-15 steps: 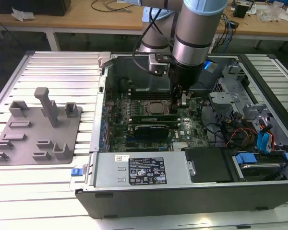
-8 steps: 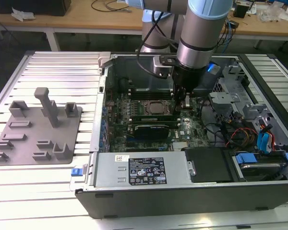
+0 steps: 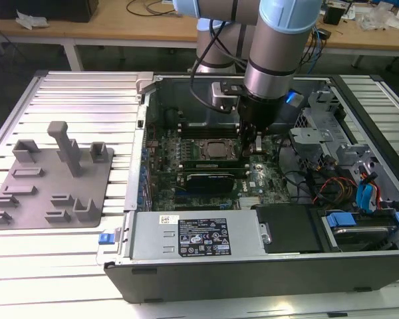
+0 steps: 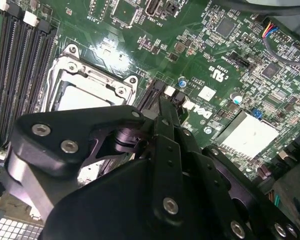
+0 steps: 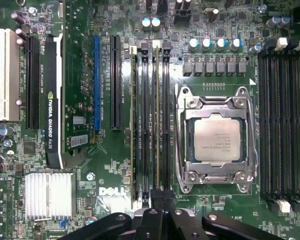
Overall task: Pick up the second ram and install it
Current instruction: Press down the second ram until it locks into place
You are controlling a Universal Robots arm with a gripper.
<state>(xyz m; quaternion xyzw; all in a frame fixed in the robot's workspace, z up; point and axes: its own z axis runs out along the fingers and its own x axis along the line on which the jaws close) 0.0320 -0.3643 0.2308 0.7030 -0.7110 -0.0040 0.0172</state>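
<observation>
The second ram [image 5: 156, 120] is a thin green stick standing on edge in a memory slot beside the processor socket [image 5: 217, 140]. Another green stick [image 5: 135, 120] stands two slots over in the same bank. My gripper [image 5: 157, 197] sits over one end of the second ram with its fingers pressed together, and I cannot tell whether the tips touch it. The second wrist view has the gripper [image 4: 162, 107] at the slot's end clip. In the exterior view the gripper [image 3: 251, 147] reaches down into the open computer case [image 3: 139, 199], next to the socket.
A black graphics card [image 5: 52, 100] stands in a slot beyond the memory bank. Several bare memory slots [image 5: 282, 125] lie on the socket's other side. A grey fixture plate [image 3: 50, 179] with blocks and posts lies at the exterior view's left. The power supply [image 3: 199, 236] and cables [image 3: 319, 186] crowd the case.
</observation>
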